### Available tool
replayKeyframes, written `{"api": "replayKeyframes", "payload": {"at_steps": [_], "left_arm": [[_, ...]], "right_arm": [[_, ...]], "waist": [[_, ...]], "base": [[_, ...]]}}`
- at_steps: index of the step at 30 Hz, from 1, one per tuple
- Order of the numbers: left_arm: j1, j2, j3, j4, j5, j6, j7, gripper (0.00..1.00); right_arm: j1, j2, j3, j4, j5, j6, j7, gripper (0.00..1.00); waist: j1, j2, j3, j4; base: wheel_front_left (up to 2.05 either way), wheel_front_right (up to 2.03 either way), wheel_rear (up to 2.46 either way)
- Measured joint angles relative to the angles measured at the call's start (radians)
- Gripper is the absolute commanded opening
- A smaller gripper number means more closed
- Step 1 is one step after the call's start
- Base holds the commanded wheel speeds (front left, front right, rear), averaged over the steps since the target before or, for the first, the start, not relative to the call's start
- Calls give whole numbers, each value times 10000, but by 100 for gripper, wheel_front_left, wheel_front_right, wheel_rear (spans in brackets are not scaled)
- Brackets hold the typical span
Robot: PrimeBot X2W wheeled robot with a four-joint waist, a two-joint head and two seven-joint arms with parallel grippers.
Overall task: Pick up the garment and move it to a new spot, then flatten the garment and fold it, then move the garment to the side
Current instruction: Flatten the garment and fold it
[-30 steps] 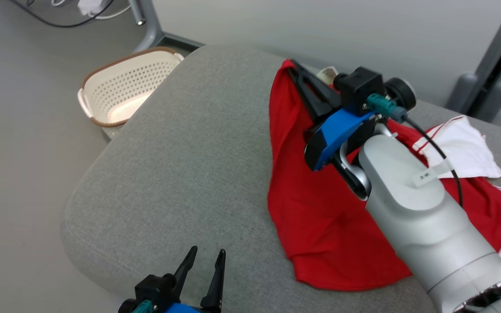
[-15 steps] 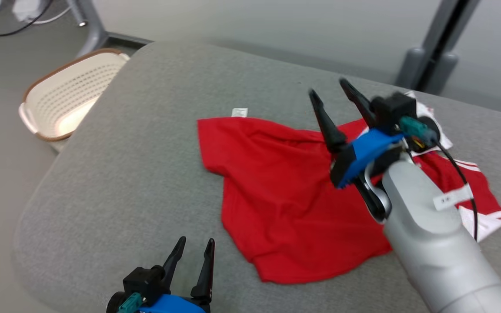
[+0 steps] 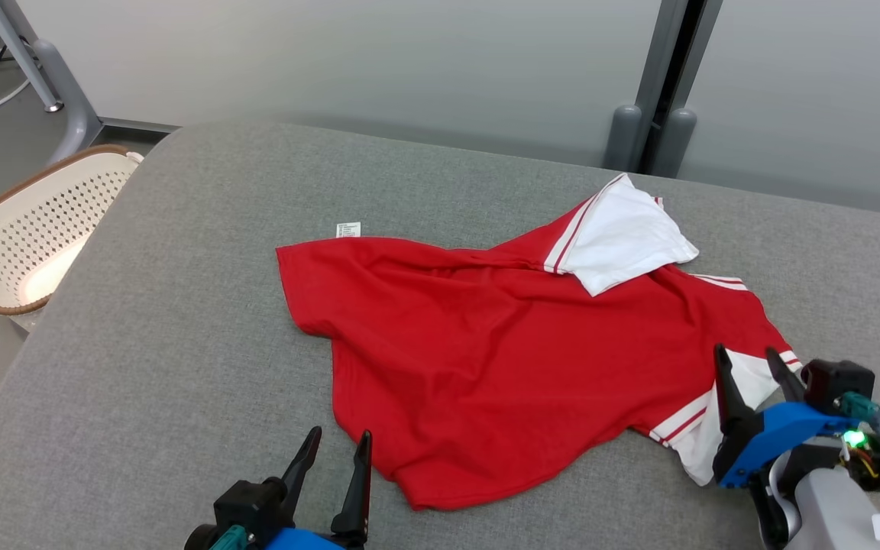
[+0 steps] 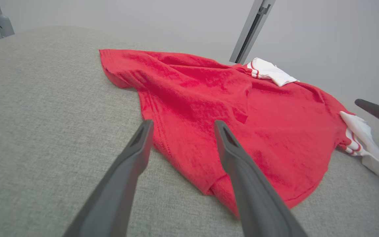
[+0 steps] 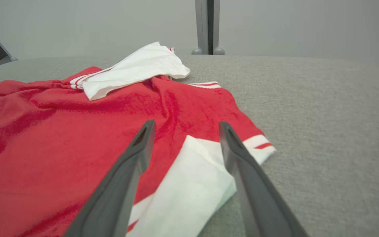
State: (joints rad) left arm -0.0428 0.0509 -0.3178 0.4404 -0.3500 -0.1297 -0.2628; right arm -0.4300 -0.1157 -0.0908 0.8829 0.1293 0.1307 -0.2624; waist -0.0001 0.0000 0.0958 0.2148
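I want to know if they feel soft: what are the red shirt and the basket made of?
The red shirt looks like soft knitted cloth, matte; it lies in wrinkles and floppy folds. The basket seems to be hard, smooth cream plastic with a brown rim; its walls have rows of moulded holes.

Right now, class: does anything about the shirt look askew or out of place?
Yes. The shirt lies rumpled, not flat: its far white sleeve is folded back over the red body.
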Motion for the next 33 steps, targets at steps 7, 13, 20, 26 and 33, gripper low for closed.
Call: {"api": "replayKeyframes", "payload": {"at_steps": [7, 13, 20, 26, 33], "left_arm": [[110, 2, -35, 40, 84, 0, 0, 100], [162, 2, -52, 61, 151, 0, 0, 100], [185, 2, -33, 25, 173, 0, 0, 100], [95, 2, -58, 10, 165, 0, 0, 100], [-10, 2, -35, -4, 159, 0, 0, 100]], "right_arm": [[556, 410, -1016, -336, -146, 0, 0, 100], [709, 483, -1695, -328, -255, 0, 0, 100], [621, 537, -2094, -27, -554, 0, 0, 100], [406, 575, -2127, 100, -840, 0, 0, 100], [298, 614, -1916, -67, -928, 0, 0, 98]], "waist": [[0, 0, -41, 52], [0, 0, -51, 182], [0, 0, 129, 232], [0, 0, 340, 272], [0, 0, 495, 202]], "base": [[0, 0, 0], [0, 0, 0], [0, 0, 0], [0, 0, 0], [0, 0, 0]]}}
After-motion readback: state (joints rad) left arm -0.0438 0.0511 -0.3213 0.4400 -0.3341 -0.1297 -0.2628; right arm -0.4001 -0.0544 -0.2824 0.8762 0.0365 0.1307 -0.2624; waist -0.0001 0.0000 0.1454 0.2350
